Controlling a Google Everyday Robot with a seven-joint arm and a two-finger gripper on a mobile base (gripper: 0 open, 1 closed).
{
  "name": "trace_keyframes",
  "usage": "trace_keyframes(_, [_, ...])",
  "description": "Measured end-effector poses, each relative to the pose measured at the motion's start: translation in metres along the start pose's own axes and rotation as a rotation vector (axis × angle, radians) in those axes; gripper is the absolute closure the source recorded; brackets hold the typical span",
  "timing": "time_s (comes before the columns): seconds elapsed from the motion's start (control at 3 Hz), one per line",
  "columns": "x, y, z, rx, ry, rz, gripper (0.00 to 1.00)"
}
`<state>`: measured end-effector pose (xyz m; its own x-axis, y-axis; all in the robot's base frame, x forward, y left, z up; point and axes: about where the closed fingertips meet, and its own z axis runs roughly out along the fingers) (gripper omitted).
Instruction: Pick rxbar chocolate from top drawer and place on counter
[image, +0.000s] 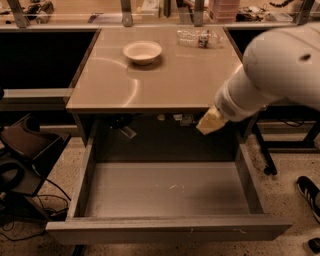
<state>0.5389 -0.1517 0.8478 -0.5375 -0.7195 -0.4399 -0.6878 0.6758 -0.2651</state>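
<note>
Several dark cables (20, 215) trail over the speckled floor at far left. Next comes the smooth glossy beige-tan counter (165, 85), carrying a pale shallow round bowl (142, 51) toward its left rear and a clear plastic bottle (199, 37) lying on its side at the right rear. Below it the wide shallow grey metal top drawer (165, 229) stands pulled out, its flat floor showing only faint scuffs. The black-wrapped rxbar chocolate is on neither that floor nor the counter, so where it is cannot be told.

The pale-tipped gripper (209, 123) hangs just in front of the counter's right front edge, above the drawer's right rear, on the bulky white arm (280, 65). Whether it is clenched or released cannot be told.

My guess is that the retrieval step is in hand. Next, the gripper must clear the counter's edge, move over bare tabletop, and set down anything it carries.
</note>
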Motion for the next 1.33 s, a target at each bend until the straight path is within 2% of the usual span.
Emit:
trace_keyframes(0.33, [-0.023, -0.051, 0.017, -0.014, 0.016, 0.036, 1.0])
trace_keyframes(0.67, [-0.04, -0.105, 0.02, -0.006, -0.015, 0.098, 1.0])
trace_keyframes(1.0, [-0.042, -0.148, 0.025, -0.022, -0.029, 0.174, 1.0])
trace_keyframes(1.33, [-0.053, -0.181, 0.031, -0.05, -0.066, 0.212, 1.0])
